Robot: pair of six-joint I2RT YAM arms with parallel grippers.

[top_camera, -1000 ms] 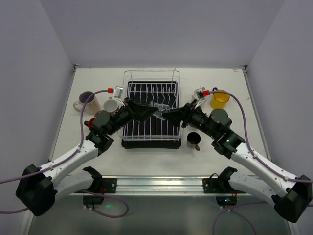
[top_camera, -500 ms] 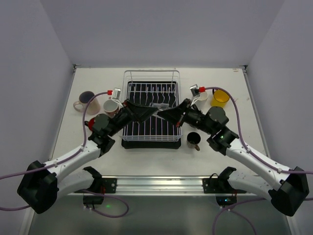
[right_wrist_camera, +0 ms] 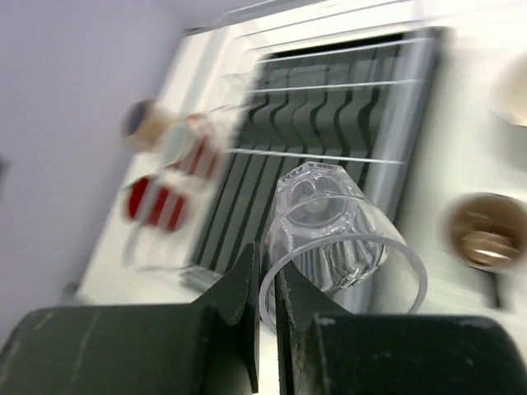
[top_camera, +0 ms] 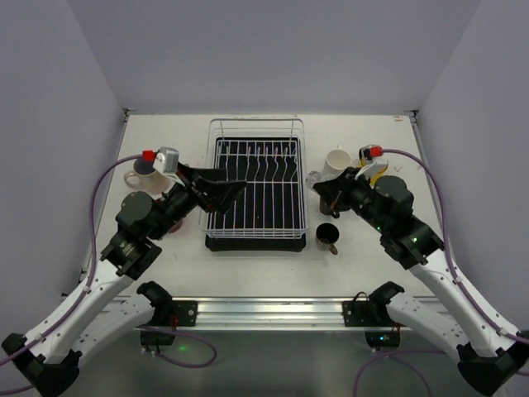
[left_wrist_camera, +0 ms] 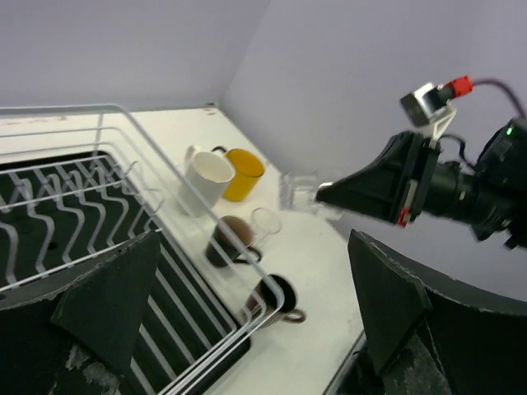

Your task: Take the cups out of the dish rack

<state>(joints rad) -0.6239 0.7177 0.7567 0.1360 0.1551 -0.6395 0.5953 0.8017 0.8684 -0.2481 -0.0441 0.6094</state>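
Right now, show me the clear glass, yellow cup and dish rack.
clear glass (right_wrist_camera: 325, 226), right wrist view, side wall.
yellow cup (left_wrist_camera: 241, 184), left wrist view, outer wall.
dish rack (top_camera: 256, 242), top external view, black tray's near edge.

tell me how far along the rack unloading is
Nearly done. From above, the dish rack looks empty. Mugs stand outside it on both sides, such as the white mug and the dark mug. In hand: the right hand grips a clear glass by its rim. Left to do: set that glass down. The left hand is open and holds nothing.
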